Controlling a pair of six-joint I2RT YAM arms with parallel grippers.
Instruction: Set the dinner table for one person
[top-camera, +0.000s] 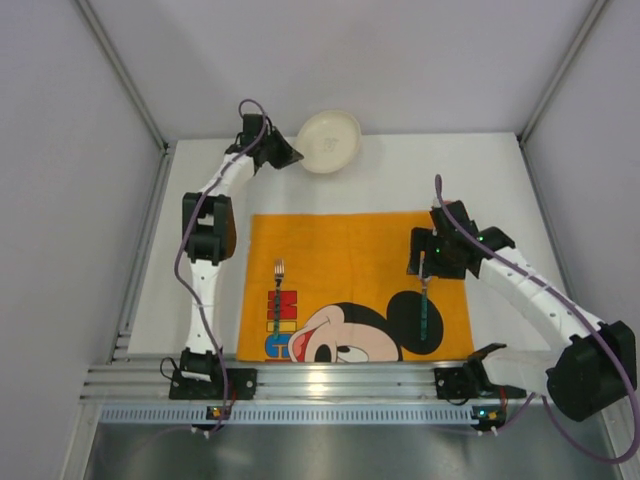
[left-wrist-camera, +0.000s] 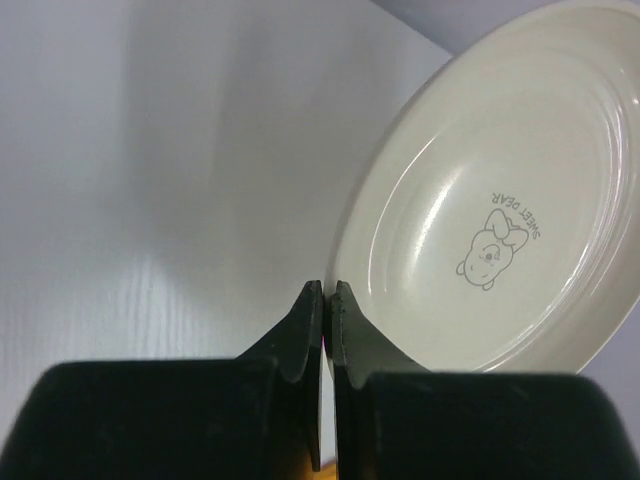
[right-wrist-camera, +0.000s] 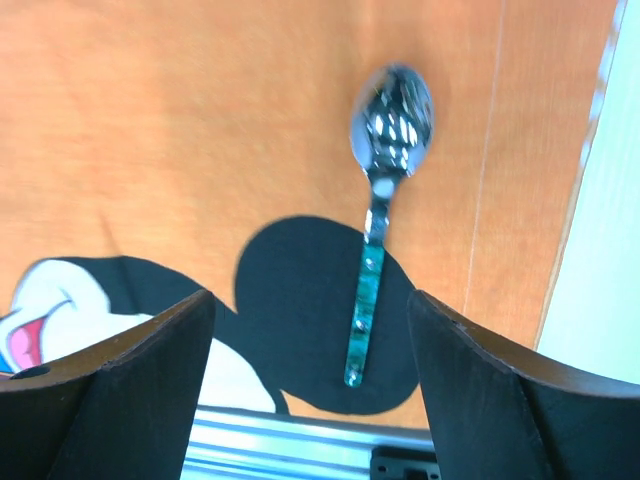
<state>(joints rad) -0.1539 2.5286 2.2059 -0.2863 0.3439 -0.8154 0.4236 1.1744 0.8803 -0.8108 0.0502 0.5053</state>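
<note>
A cream plate (top-camera: 331, 140) with a small bear drawing is at the far middle of the white dinner table (top-camera: 490, 180). My left gripper (top-camera: 287, 156) is at its left edge. In the left wrist view the gripper (left-wrist-camera: 327, 290) is shut with the plate's (left-wrist-camera: 500, 200) rim pinched at the fingertips. A spoon (top-camera: 424, 312) with a green handle lies on the right side of the orange placemat (top-camera: 350, 250). A fork (top-camera: 279, 292) lies on its left side. My right gripper (top-camera: 427, 268) hangs open and empty above the spoon (right-wrist-camera: 377, 240), also shown in its wrist view (right-wrist-camera: 310, 300).
The orange Mickey Mouse placemat (right-wrist-camera: 200, 120) covers the near middle of the table. An aluminium rail (top-camera: 320, 380) with the arm bases runs along the near edge. White walls close in the left, right and far sides.
</note>
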